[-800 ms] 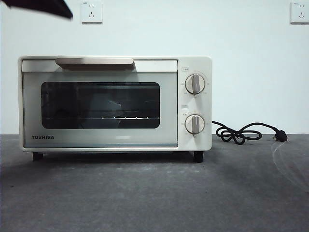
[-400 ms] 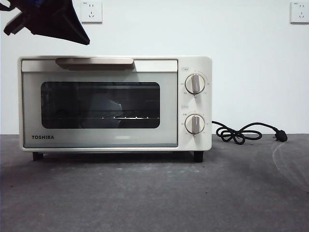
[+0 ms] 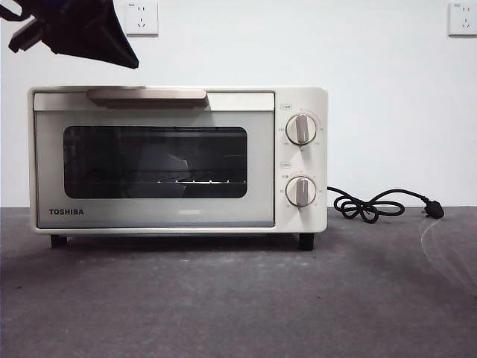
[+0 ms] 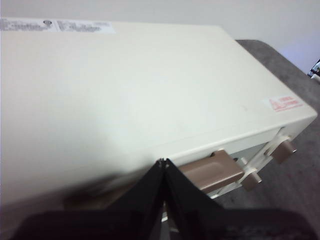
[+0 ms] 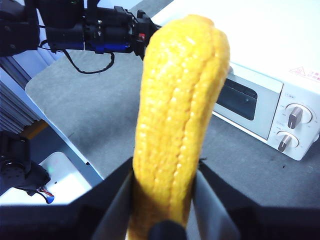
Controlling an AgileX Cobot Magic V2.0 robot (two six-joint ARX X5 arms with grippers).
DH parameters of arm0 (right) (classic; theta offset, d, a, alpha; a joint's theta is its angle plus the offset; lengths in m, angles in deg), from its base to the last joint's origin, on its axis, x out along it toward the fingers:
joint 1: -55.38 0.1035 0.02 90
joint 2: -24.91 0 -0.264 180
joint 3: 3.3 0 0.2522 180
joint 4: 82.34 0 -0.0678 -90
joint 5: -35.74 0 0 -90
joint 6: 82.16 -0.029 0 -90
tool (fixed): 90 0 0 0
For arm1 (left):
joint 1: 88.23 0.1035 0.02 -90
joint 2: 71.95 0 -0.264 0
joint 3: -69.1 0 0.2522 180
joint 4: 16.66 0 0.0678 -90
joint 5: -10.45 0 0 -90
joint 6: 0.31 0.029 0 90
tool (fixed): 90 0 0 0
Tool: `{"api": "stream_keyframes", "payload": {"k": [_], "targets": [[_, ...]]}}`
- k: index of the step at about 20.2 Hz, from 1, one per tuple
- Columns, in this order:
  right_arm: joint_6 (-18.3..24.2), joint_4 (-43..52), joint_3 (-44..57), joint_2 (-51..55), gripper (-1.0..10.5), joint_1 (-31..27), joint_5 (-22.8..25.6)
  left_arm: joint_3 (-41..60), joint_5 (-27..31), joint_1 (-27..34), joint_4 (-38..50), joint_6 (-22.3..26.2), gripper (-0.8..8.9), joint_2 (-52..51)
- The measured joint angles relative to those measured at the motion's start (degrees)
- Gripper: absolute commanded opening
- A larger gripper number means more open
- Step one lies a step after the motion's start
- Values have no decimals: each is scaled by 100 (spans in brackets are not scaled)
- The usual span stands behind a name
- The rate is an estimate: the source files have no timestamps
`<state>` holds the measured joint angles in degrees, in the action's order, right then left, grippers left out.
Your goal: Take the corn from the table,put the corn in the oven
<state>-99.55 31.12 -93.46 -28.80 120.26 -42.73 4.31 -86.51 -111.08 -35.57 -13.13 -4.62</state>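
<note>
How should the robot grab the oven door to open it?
Grip the tan bar handle along the top edge of the oven door, probably coming down from above. The bar stands out from the door, leaving room for a jaw behind it. The left gripper is above it, jaws shut, so they would need to open first. The right gripper holds the corn.

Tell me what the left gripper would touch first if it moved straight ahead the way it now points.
Probably the oven's handle: the left gripper, fingers shut, points at it above the closed oven. Depth is unclear, so it might meet the oven's top edge first.
</note>
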Motion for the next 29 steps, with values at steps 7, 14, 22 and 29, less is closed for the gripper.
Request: {"api": "stream_keyframes", "payload": {"k": [7, 14, 22, 29], "targets": [[2, -28, 0, 0, -12, -2, 2, -55, -2, -9, -214, 72, -6, 330], [2, -192, 0, 0, -12, 0, 2, -177, -31, -24, -398, 190, -6, 457], [2, -264, 0, 0, -12, -2, 4, -297, -96, -267, -1379, 214, -6, 372], [2, -297, 0, 0, -12, 0, 4, -240, -474, -715, -2752, 280, -6, 361]]}}
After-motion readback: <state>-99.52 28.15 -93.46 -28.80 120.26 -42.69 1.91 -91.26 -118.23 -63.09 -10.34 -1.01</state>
